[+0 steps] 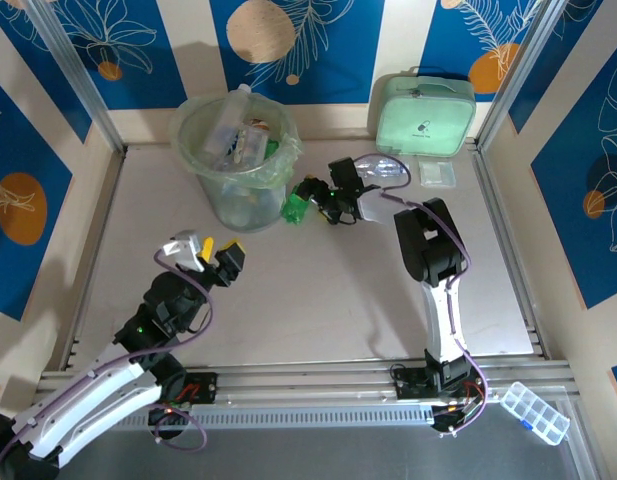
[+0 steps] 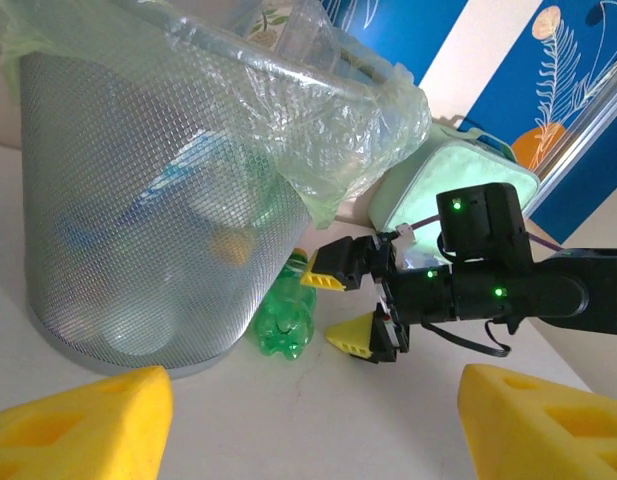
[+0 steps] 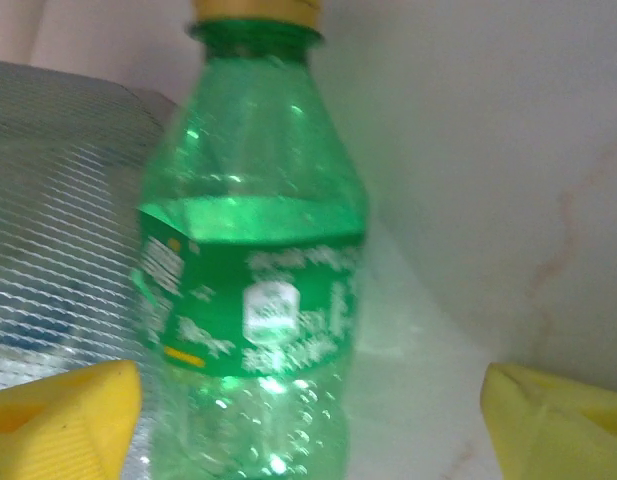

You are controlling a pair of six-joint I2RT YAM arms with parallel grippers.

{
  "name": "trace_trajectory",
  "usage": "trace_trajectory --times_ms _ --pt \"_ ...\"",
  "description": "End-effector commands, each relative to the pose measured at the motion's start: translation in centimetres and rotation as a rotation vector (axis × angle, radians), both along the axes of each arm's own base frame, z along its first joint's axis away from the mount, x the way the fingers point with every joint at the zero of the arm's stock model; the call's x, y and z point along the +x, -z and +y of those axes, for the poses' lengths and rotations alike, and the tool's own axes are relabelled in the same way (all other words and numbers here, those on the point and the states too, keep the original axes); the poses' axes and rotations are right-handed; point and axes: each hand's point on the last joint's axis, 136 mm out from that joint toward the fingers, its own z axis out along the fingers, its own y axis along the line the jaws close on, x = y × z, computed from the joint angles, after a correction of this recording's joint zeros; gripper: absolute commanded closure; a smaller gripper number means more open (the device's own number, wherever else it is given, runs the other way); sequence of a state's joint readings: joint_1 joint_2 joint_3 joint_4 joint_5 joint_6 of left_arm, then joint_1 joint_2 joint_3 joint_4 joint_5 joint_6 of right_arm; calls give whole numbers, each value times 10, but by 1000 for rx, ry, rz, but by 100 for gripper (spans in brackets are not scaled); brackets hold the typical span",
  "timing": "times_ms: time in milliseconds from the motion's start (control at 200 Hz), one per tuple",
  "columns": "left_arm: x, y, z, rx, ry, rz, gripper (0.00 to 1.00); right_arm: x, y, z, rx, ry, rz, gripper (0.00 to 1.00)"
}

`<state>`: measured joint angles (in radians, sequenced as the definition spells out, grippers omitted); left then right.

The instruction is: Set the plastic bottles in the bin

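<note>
The likeliest failure is a botched close. The green bottle (image 3: 253, 290) sits off-centre in the right end effector (image 2: 340, 308), hard by the pad on the bin's side and well clear of the other. If the jaws shut from here, the far pad would probably sweep the round, smooth body sideways, so that it rolls or squirts out along the desk (image 1: 318, 290). The bin (image 2: 118, 220) adds a second risk. With the bottle against its foot, the nearer finger could snag the mesh wall or the loose bag (image 2: 328, 130) hanging over the rim, and could shove the bin.

That end effector is spread wide around the bottle and grips nothing. The left end effector (image 1: 220, 250) hangs nearer the bin than the arm bases, also spread, with nothing between its pads.

The bottle lies on its side at the foot of the bin, on the side facing the mint-green case (image 1: 425, 108). It is translucent green with a yellow cap and a darker green label band around the middle. It looks empty, so it is probably light and easily crushed. Other bottles (image 1: 238, 140) already lie inside the bin.
</note>
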<state>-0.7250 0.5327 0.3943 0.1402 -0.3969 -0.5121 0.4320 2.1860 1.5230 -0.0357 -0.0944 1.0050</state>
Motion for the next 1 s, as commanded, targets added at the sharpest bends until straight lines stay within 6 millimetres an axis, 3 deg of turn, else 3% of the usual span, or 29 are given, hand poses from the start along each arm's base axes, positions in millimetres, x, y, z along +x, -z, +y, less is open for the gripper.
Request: trace_trajectory --times_ms 0,160,250,510,700,775,905,990 --pt "0 -6 3 -29 -22 -22 25 6 11 16 50 -35 23 13" --pt "1 -6 2 -25 -17 -21 25 16 20 23 51 -32 40 18" --pt "1 -6 2 -21 -20 -23 25 18 25 25 58 -30 52 26" --pt "3 -5 0 -8 -17 -18 25 10 23 16 80 -34 35 44" --pt "8 0 -10 14 13 0 19 -12 -4 -5 93 -32 -22 45" --pt "10 2 -19 26 45 14 15 -25 -23 -13 98 -36 -62 45" --pt "17 14 -40 30 113 57 1 -53 -52 -25 93 -57 -123 45" --pt "21 21 -65 47 204 100 1 -75 -69 -32 83 -79 -169 45"
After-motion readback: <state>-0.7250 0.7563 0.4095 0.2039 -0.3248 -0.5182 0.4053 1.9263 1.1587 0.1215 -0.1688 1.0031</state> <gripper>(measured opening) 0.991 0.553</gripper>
